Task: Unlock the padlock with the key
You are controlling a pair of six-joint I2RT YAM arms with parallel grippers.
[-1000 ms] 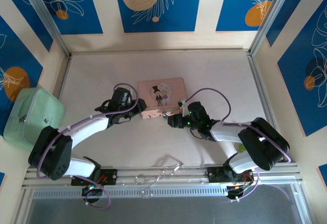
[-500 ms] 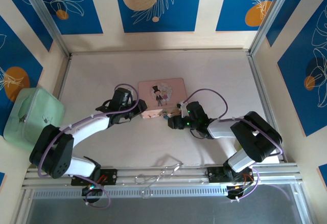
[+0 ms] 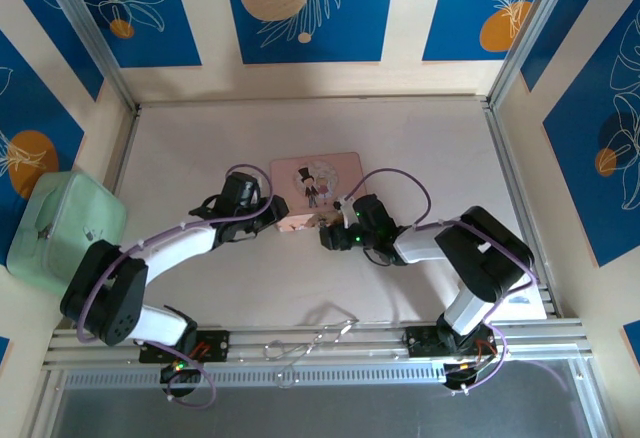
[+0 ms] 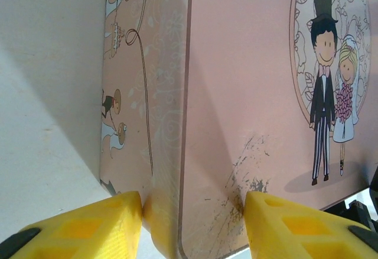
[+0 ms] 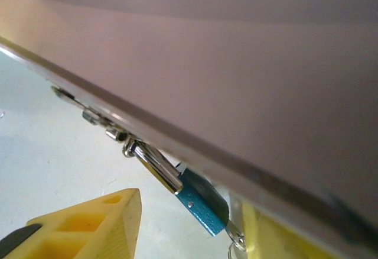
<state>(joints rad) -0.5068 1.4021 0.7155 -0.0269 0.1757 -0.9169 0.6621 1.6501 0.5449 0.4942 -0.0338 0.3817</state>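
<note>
We see the left pincer [image 4: 192, 207] clamped on a corner of the pink tin [image 3: 318, 176], apparently to steady it, while the right pincer [image 3: 328, 235], fingers apart, straddles the padlock [image 5: 199, 206] hanging from the hasp on the tin's near side; we judge it is lining up on the lock, though we cannot make out a key. The tin sits on a pale counter [image 3: 430, 148], a mint-green case [image 3: 65, 220] well to the tin's left and blue leaf-print panels [image 3: 310, 8] beyond it
</note>
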